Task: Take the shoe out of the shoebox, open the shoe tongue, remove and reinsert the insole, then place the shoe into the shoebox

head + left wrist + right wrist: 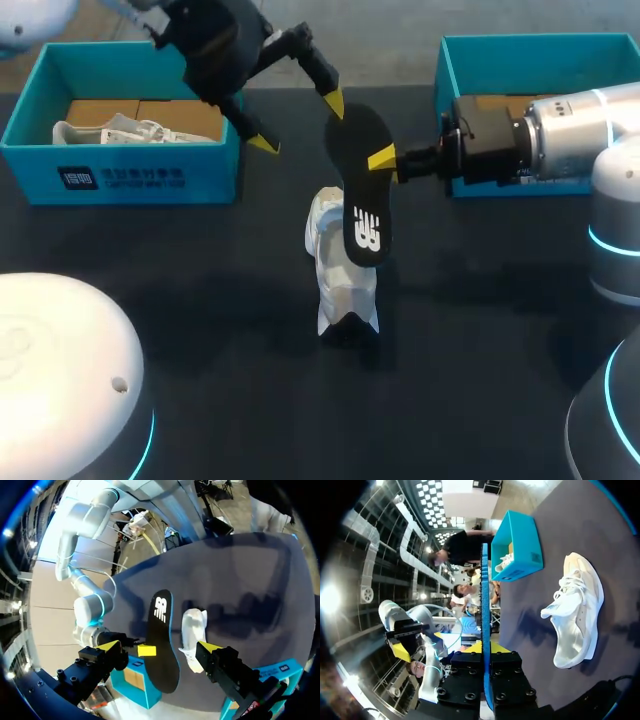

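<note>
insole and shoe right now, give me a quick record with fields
insole: black, out of the shoe, held above the table
right gripper: shut on the insole's edge
left gripper: open, empty, above the table behind the shoe
shoe: white, on the dark table, outside both boxes, under the insole
left shoebox: teal, with another white shoe inside

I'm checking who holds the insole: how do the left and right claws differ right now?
The left claw is open and holds nothing; the right claw is shut on the black insole. The left claw angles down beside the insole's far end; the right claw reaches in from the side. Both have yellow tips.
</note>
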### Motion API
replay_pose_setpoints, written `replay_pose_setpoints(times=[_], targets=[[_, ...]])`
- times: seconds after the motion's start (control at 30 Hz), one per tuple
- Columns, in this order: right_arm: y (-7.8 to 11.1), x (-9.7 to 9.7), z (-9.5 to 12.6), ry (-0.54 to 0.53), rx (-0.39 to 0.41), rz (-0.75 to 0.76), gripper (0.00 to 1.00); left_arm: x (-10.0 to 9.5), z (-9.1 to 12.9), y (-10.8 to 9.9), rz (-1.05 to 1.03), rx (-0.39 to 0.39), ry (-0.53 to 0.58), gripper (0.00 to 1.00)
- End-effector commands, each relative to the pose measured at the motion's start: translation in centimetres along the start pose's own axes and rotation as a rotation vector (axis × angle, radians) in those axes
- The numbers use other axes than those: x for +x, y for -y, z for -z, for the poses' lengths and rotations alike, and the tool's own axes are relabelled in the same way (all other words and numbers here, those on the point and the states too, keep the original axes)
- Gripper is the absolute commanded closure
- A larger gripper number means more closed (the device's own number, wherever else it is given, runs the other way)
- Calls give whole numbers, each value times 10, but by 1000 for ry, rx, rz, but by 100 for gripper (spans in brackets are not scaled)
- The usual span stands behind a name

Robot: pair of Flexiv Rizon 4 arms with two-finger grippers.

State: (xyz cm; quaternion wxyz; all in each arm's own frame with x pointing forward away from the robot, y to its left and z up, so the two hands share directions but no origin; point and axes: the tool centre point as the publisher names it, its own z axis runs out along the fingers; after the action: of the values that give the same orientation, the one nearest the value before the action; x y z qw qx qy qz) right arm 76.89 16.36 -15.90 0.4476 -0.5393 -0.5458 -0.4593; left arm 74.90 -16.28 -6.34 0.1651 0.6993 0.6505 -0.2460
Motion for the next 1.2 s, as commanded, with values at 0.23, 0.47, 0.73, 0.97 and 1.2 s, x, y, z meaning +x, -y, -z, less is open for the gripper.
replay_pose_setpoints(times=[0.23, 0.47, 0.73, 0.97, 1.2], targets=[[-4, -5, -3, -10, 1, 0, 100, -15, -10, -26, 6, -4, -338, 0], [-6, -9, -3, -12, -6, -3, 100, -19, -20, -37, 3, -10, -382, 0], [-9, -6, -1, -4, -12, 0, 100, -21, -24, -43, -5, -21, -384, 0], [-10, -8, 4, -2, -23, 1, 100, -29, -27, -48, -12, -27, -360, 0], [-9, -9, 8, 2, -25, -1, 100, -29, -28, -49, -16, -34, -355, 0]])
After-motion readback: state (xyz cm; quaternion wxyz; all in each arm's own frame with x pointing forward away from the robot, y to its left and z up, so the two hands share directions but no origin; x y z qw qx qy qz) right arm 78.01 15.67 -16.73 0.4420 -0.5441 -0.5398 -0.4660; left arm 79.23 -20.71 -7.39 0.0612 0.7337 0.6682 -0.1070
